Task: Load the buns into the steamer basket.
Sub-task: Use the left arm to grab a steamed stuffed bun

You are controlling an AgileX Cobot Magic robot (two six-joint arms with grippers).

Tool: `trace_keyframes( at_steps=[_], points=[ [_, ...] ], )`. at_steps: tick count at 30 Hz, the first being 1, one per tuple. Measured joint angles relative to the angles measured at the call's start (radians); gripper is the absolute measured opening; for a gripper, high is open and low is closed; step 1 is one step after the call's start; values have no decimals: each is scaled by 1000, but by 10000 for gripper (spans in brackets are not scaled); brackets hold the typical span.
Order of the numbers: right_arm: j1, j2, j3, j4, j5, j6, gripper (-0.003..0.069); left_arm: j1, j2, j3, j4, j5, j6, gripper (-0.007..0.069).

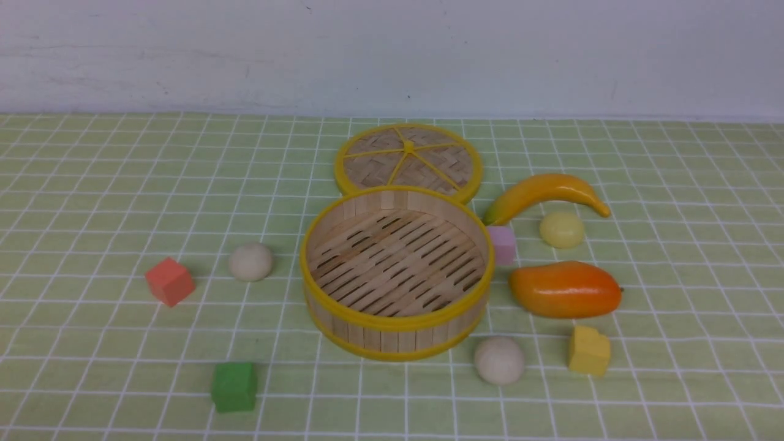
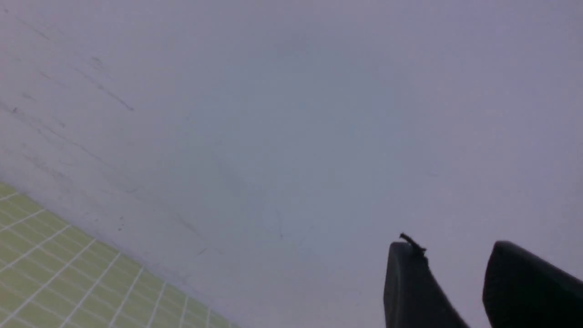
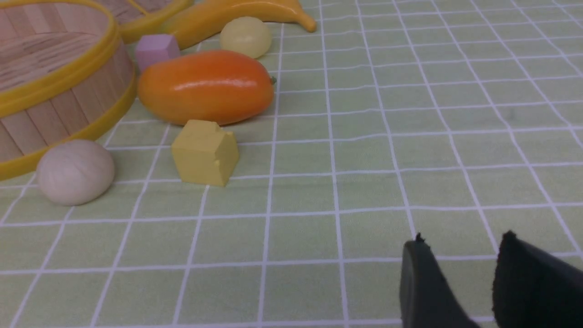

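The steamer basket (image 1: 392,323) stands empty at the middle of the green checked cloth. One beige bun (image 1: 250,261) lies to its left and another beige bun (image 1: 499,360) at its front right. The pale yellow bun (image 1: 561,229) lies to its right, under the banana. Neither gripper shows in the front view. In the right wrist view my right gripper (image 3: 462,241) is open and empty, low over bare cloth, well apart from the beige bun (image 3: 75,171), the yellow bun (image 3: 246,36) and the basket (image 3: 54,77). My left gripper (image 2: 455,248) is open and empty, facing the white wall.
The woven lid (image 1: 408,160) lies behind the basket. A banana (image 1: 545,191), an orange mango (image 1: 565,289), a pink cube (image 1: 502,244) and a yellow cube (image 1: 589,350) crowd the right side. A red cube (image 1: 169,281) and a green cube (image 1: 234,386) lie at the left.
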Motion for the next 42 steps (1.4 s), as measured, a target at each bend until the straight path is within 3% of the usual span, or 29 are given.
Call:
trace_keyframes(
  at_steps=[9,13,20,42],
  points=[
    [0,0,0,0,0,0,239,0,182,-317,27,180,1,238],
    [0,0,0,1,0,0,239,0,338,-482,37,364,0,238],
    [0,0,0,1,0,0,239,0,527,-560,50,563,0,238],
    [0,0,0,1,0,0,239,0,1028,-575,94,488,0,238]
  ],
)
